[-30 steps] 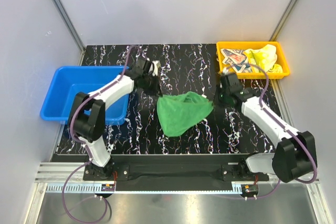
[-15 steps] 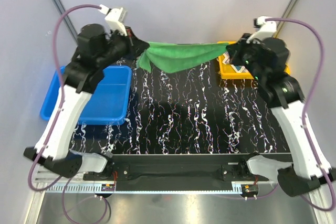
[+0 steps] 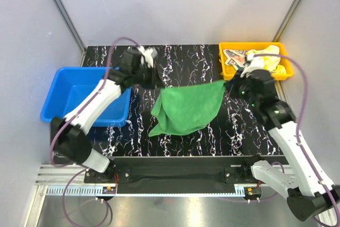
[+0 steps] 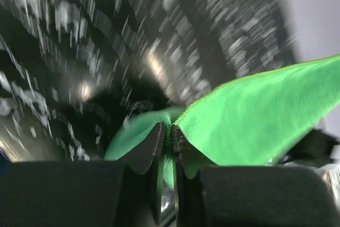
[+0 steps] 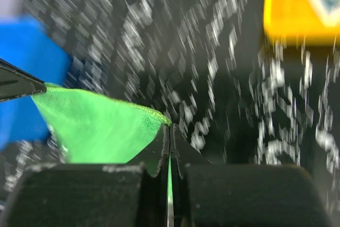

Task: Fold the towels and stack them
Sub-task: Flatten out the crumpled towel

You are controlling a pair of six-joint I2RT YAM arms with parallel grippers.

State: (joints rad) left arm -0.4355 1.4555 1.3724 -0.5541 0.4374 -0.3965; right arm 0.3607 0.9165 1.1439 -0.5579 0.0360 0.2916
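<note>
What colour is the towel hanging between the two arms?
Plain green; the towel shows best in the top external view.

Table [image 4: 79,51] blurred; green towel [image 4: 255,120] cropped in wrist views.

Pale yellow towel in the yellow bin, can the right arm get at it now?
Probably not yet: the right gripper is shut on a corner of the green towel. The pale yellow towel lies nearby in the open yellow bin, so after release the way looks free.
</note>
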